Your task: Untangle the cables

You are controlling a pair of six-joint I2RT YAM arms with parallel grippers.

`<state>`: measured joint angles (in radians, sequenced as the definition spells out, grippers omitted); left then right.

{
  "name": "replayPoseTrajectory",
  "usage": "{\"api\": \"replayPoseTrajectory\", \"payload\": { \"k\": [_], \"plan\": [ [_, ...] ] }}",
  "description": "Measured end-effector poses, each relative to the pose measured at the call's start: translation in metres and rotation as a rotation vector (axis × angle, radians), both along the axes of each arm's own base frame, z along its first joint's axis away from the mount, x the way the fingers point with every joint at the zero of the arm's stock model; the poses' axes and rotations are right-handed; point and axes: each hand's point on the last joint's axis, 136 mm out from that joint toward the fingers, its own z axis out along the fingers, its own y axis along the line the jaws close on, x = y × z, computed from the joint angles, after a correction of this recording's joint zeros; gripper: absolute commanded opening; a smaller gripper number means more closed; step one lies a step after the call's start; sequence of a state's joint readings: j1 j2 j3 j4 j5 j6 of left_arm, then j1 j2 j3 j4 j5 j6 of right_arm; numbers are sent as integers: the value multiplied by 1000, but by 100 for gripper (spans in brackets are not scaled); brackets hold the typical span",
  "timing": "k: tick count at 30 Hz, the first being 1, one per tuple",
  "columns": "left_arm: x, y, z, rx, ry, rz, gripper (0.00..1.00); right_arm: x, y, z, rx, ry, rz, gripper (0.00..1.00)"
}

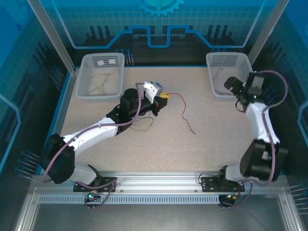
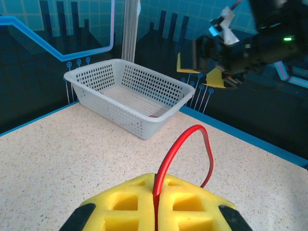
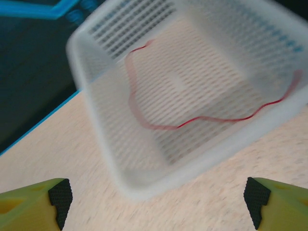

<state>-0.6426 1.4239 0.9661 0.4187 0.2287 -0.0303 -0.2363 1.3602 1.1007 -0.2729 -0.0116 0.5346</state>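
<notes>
My left gripper (image 1: 165,96) is at mid-table, its yellow pads shut on a red cable (image 1: 185,109) that trails right and toward the near edge across the tabletop. In the left wrist view the red cable (image 2: 180,144) arches up out of the shut left gripper (image 2: 157,192). A pale yellow-green cable (image 1: 144,126) lies on the table under the left forearm. My right gripper (image 1: 234,86) hovers by the near edge of the right basket (image 1: 228,55). In its wrist view the right gripper (image 3: 156,197) is open and empty, with another red cable (image 3: 192,120) lying in the basket (image 3: 192,168).
A white basket (image 1: 83,77) at the back left holds pale cables (image 1: 102,84). The right basket (image 2: 130,96) is seen ahead of the left gripper, with the right arm (image 2: 240,48) above it. Blue walls close in the table at the back and both sides.
</notes>
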Motion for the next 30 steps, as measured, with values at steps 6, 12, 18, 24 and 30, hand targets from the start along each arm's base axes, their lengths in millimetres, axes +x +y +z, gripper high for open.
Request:
{"api": "replayPoseTrajectory", "payload": {
  "k": [6,12,18,24,30],
  "plan": [
    [6,2,-9,-9,49,21,0,-40,121,9,-49,-186,441,91],
    [22,20,-13,-43,107,78,0,-97,193,-18,-88,-378,763,98],
    [19,18,-12,-63,128,57,0,-118,235,-35,-149,-483,899,100],
    [13,12,-11,-65,132,18,0,-93,241,-46,-208,-488,849,96],
    [6,6,-11,-66,134,-17,0,-60,245,-56,-225,-462,819,53]
  ]
}}
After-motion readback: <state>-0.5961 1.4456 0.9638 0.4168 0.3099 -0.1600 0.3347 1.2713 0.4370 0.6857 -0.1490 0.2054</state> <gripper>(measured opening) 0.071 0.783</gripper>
